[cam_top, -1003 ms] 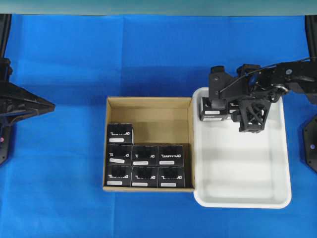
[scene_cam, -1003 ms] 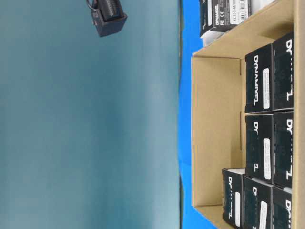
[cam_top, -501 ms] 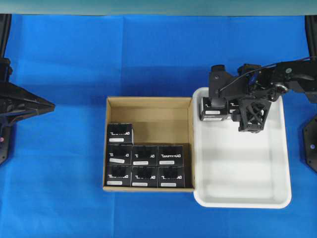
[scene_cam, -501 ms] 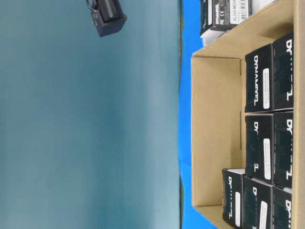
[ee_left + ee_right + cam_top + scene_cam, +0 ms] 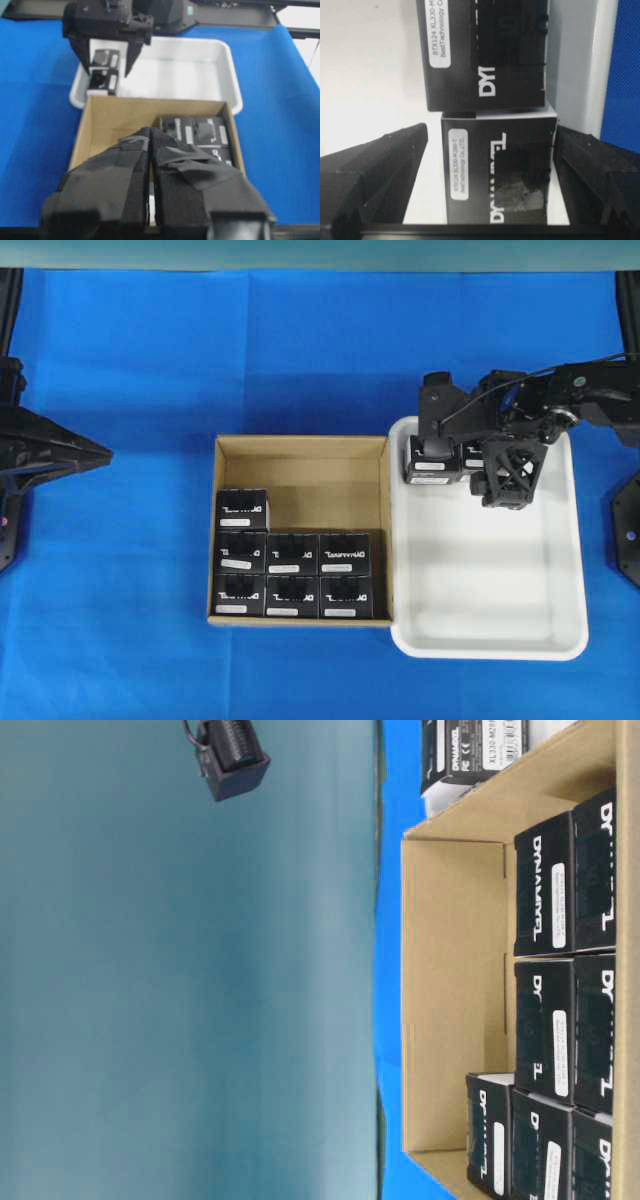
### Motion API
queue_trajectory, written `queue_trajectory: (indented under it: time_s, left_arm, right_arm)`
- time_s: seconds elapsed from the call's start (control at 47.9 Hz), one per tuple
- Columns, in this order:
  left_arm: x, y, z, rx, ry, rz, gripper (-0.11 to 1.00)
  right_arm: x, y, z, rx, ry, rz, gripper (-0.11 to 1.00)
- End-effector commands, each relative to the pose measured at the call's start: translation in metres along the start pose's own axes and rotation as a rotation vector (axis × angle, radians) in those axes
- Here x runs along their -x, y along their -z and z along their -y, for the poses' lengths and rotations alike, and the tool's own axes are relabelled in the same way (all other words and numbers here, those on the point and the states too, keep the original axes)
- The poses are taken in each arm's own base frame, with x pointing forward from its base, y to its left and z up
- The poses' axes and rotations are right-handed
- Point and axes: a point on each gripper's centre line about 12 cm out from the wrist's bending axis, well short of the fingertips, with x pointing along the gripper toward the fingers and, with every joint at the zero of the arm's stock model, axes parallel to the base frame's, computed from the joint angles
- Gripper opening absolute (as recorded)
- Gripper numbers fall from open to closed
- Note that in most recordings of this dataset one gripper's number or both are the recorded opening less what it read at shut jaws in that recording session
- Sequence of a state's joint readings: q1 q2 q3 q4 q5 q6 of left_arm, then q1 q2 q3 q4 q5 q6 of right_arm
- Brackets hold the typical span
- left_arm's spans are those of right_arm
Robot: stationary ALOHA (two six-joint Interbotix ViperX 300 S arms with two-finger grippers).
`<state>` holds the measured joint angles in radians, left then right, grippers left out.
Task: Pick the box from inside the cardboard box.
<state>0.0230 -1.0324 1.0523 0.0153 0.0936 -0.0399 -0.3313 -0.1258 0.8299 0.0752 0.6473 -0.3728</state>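
Seven black boxes (image 5: 243,510) sit inside the brown cardboard box (image 5: 300,448): two full rows of three along its near wall and one more at the left end of the next row, leaving the far strip of the bottom bare. Each lies flat with its white lettering running left to right in the overhead view and a white label strip along its near edge.

Just right of the cardboard box and touching it stands a white tray (image 5: 500,640) on the blue worktop (image 5: 120,640). Two more black boxes lie in the tray's far left corner, side by side. In the right wrist view the nearer box (image 5: 497,170) rests on the tray floor with its lettering running lengthwise away from the camera, and the other (image 5: 485,55) lies just beyond it.

The right end effector (image 5: 432,452) hangs over that corner with its fingers (image 5: 375,175) spread wide to either side of the nearer box, a clear gap on only the left side in the right wrist view, holding nothing. The left end effector (image 5: 150,175) is away at the worktop's left edge, its taped fingers pressed together and empty.
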Motion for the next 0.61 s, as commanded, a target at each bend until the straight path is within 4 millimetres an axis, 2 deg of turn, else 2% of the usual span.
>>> queue_trajectory:
  time_s: [0.0,0.355,0.585]
  left_arm:
    - [0.000,-0.011,0.000,0.000,-0.001,0.026,0.02]
    - [0.000,-0.011,-0.001,-0.002,-0.007,0.028,0.02]
    - [-0.002,-0.009,-0.001,-0.001,-0.007,0.016,0.02]
  right_arm:
    - [0.012,-0.008,0.001,0.000,0.005,0.031,0.95]
    - [0.083,-0.023,0.005,-0.034,0.046,0.180,0.95]
    - [0.120,-0.015,0.001,-0.114,0.073,0.310,0.95]
